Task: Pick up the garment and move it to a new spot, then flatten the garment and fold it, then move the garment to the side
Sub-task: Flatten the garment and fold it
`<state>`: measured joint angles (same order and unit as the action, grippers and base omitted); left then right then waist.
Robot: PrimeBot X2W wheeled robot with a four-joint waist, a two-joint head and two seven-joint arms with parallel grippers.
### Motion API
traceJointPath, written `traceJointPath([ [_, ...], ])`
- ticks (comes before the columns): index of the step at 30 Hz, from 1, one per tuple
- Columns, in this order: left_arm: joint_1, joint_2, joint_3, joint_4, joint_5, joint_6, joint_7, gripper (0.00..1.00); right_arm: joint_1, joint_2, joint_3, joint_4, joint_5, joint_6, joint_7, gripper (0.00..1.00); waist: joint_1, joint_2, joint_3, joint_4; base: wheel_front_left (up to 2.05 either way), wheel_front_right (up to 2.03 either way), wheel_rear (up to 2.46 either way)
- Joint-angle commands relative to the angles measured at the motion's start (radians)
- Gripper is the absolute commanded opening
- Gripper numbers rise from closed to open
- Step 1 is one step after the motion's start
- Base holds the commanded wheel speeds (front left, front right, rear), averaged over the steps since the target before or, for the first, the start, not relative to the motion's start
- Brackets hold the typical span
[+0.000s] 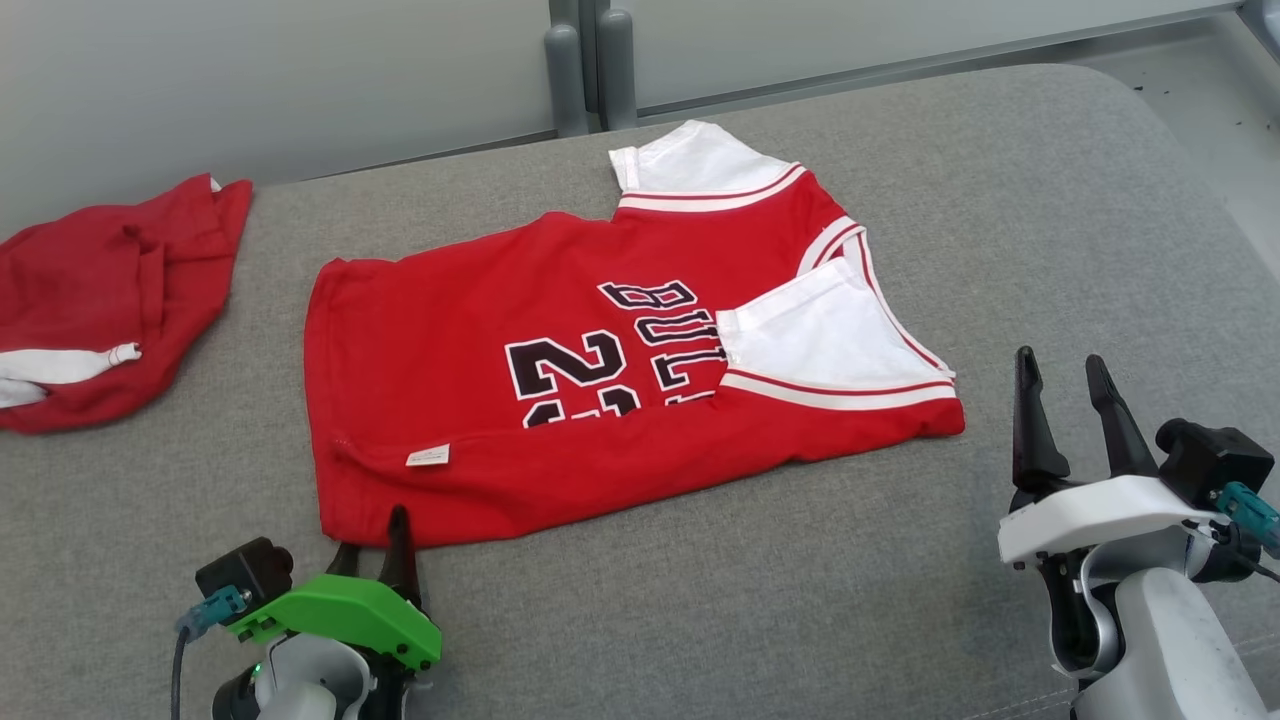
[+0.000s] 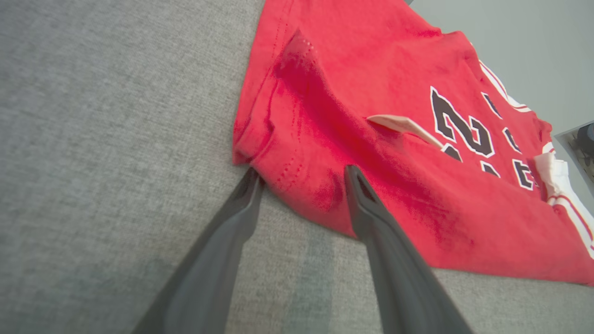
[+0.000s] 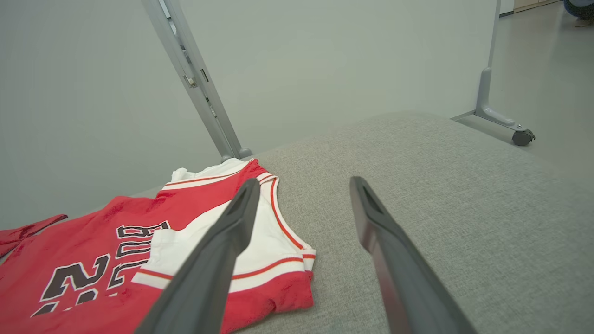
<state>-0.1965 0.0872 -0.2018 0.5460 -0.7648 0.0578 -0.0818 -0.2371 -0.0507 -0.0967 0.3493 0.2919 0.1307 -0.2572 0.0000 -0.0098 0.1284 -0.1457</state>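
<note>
One soft, light red jersey [image 1: 560, 400], folded flat at centre of grey padded surface [image 1: 800, 560]; probably limp and saggy once lifted. Left fingers [image 1: 400, 535] spread wide astride near-left corner, nothing clamped yet; pinch all layers there. Right fingers [image 1: 1030, 420] wide apart, empty, near right.

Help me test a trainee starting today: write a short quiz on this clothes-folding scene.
1. True or false: the left claw is at the near corner of the jersey.
2. The right claw is: A) open, clear of the jersey; B) shut on a sleeve; C) pressing the number.
3. What colour is the crumpled cloth at the left end of the cushion?
Key: 1 true; 2 A; 3 red.
</note>
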Motion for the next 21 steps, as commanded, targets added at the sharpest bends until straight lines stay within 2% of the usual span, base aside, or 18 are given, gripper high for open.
traceJointPath([
  [1,-0.017,0.001,0.003,0.013,-0.009,-0.004,-0.011,0.27,0.018,-0.001,-0.002,-0.005,0.004,0.0,0.005,1.0,0.0,0.0098,0.004,-0.007,0.0,0.0,0.0],
  [2,-0.025,-0.001,0.007,0.019,-0.012,-0.008,-0.022,0.02,0.023,-0.001,-0.003,-0.008,0.004,0.0,0.008,1.0,0.0,0.0098,0.005,-0.009,0.0,0.0,0.0],
  [3,-0.029,-0.003,0.008,0.023,-0.012,-0.01,-0.031,0.0,0.028,-0.001,-0.005,-0.009,0.006,0.0,0.011,1.0,0.0,0.0098,0.006,-0.01,0.0,0.0,0.0],
  [8,-0.031,-0.005,0.015,0.028,-0.016,-0.02,-0.074,0.0,0.057,0.0,-0.019,0.012,0.002,0.0,0.039,1.0,0.0,0.0098,0.004,0.003,0.0,0.0,0.0],
  [10,0.023,-0.008,0.014,-0.019,-0.027,-0.027,-0.095,0.0,0.075,-0.001,-0.025,0.065,0.031,0.0,0.075,1.0,0.0,0.0098,-0.004,0.037,0.0,0.0,0.0],
  [21,0.085,-0.016,-0.019,-0.094,-0.016,0.006,-0.081,0.0,-0.04,-0.001,0.001,0.264,0.14,0.0,0.126,1.0,0.0,0.0098,-0.006,0.088,0.0,0.0,0.0],
])
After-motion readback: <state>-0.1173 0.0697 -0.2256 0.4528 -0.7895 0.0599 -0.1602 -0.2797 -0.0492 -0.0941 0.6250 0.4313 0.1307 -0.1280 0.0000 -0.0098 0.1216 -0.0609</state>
